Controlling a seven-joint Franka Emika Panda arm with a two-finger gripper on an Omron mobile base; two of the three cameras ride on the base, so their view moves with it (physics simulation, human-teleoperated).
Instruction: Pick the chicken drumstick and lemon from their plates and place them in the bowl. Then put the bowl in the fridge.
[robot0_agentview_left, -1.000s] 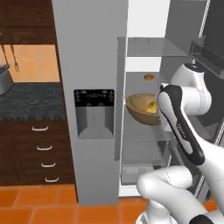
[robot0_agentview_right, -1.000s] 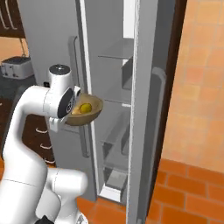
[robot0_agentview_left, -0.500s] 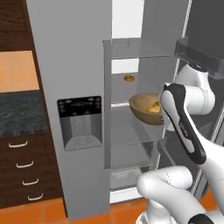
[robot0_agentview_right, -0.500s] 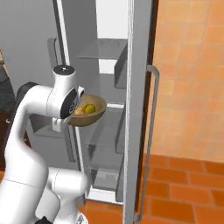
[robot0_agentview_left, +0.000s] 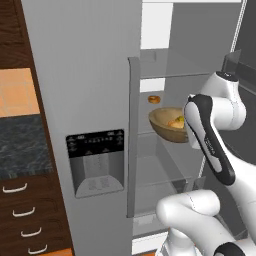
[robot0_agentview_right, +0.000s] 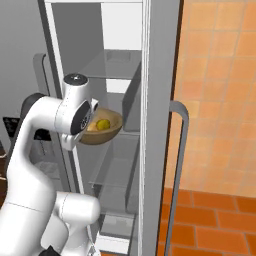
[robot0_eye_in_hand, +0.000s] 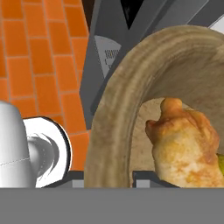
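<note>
Both foods are already in the bowl (robot0_agentview_right: 101, 131): the lemon (robot0_agentview_right: 103, 124) sits in its middle and the chicken drumstick (robot0_eye_in_hand: 186, 146) lies beside it. The gripper (robot0_eye_in_hand: 108, 177) is pinched tight on the bowl's near rim and holds it in the air at the open fridge (robot0_agentview_left: 85, 65), level with a middle glass shelf (robot0_agentview_left: 155, 167) and just in front of it. I judge 1 step is left: slide the bowl onto the shelf, let go, and draw the arm out.
</note>
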